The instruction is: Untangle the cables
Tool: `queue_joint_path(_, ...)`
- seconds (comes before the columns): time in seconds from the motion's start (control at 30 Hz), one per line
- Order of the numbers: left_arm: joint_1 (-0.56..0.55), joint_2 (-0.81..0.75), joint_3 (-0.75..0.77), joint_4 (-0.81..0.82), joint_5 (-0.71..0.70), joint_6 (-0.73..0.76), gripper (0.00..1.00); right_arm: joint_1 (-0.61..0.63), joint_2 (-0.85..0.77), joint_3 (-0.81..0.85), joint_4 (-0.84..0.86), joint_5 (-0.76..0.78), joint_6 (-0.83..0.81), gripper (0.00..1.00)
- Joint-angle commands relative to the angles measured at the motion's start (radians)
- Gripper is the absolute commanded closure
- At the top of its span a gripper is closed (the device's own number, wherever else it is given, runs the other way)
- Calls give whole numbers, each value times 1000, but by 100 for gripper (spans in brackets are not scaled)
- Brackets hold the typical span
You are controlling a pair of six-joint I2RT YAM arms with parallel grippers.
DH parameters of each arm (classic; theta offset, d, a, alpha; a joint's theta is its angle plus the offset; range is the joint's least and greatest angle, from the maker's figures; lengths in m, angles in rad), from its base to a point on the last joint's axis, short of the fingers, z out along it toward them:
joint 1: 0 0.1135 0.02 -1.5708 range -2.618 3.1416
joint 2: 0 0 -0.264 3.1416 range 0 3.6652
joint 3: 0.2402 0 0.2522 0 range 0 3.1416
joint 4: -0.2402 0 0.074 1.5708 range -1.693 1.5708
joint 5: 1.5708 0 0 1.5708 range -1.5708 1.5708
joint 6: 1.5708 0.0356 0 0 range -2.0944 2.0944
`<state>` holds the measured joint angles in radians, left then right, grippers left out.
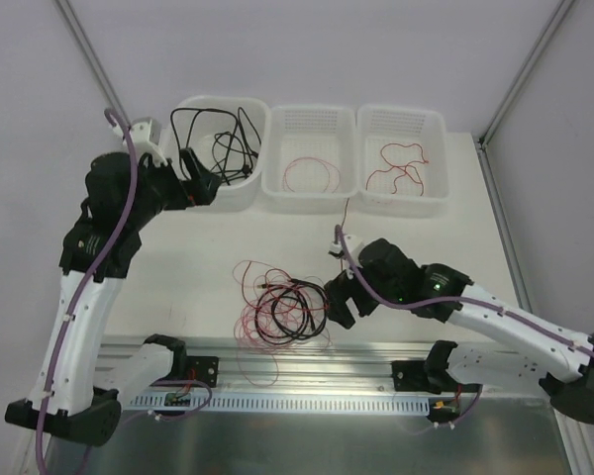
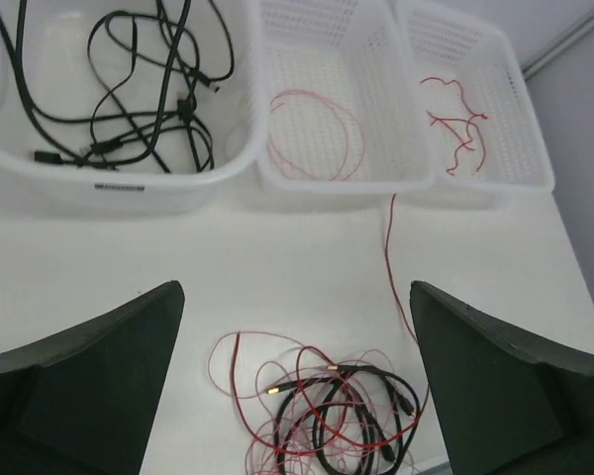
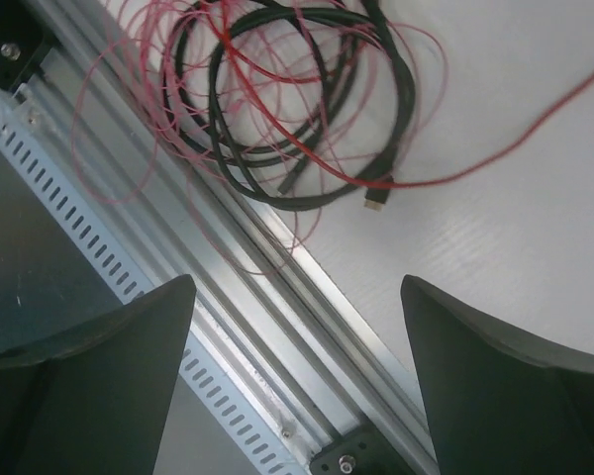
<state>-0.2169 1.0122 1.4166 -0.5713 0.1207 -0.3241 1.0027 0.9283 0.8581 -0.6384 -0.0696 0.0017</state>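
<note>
Cables [image 1: 287, 315] lie tangled just beside spread right gripper [image 1: 339, 311]; left gripper [image 1: 198, 176], also spread, well apart.

Looks down between the dark fingers [image 3: 89, 386] of the right gripper [image 3: 295, 292], spread wide and holding nothing. Takes in, above them, the cables [image 3: 277, 119] in one tangled heap: black loops [image 3: 408, 99] coiled together, threaded through by fine pinkish-red strands [image 3: 168, 69] and a thicker red wire [image 3: 495, 166] trailing off toward the right edge. Catches a black end plug [image 3: 379, 198] with a gold tip, lying on the white table [image 3: 515, 267] just beside that red wire. Shows the heap spilling past the table's edge onto a grooved metal rail [image 3: 267, 287], with a slotted strip [image 3: 89, 233] beyond it.
</note>
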Motion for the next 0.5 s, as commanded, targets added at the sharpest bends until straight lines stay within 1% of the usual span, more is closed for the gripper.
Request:
queue_joint_path(0.0,-7,-117,-262,-50,-59,-59,1,79,151,131,60,-47,-127,12)
queue_joint_path(0.07,-6,-182,-368,-50,-110,-69,1,106,210,173,101,-74,-153,16)
queue_joint_path(0.1,-6,-229,-458,-50,-116,-72,1,109,272,185,115,-88,-173,18)
queue_joint_path(0.17,-7,-264,-540,-48,-115,-78,1,117,338,238,135,-124,-195,22)
queue_joint_path(0.2,-7,-288,-609,-44,-137,-79,1,122,371,257,137,-130,-215,26)
queue_joint_path(0.23,-7,-297,-639,-41,-145,-82,1,129,436,281,135,-150,-224,28)
queue_joint_path(0.27,-6,-305,-665,-38,-150,-84,1,134,464,318,137,-162,-233,30)
queue_joint_path(0.33,-6,-331,-729,-15,-177,-84,1,139,548,347,143,-180,-250,32)
queue_joint_path(0.4,-6,-342,-783,4,-188,-85,1,139,598,372,158,-191,-259,36)
queue_joint_path(0.47,-2,-331,-774,4,-170,-85,1,140,665,378,177,-191,-264,37)
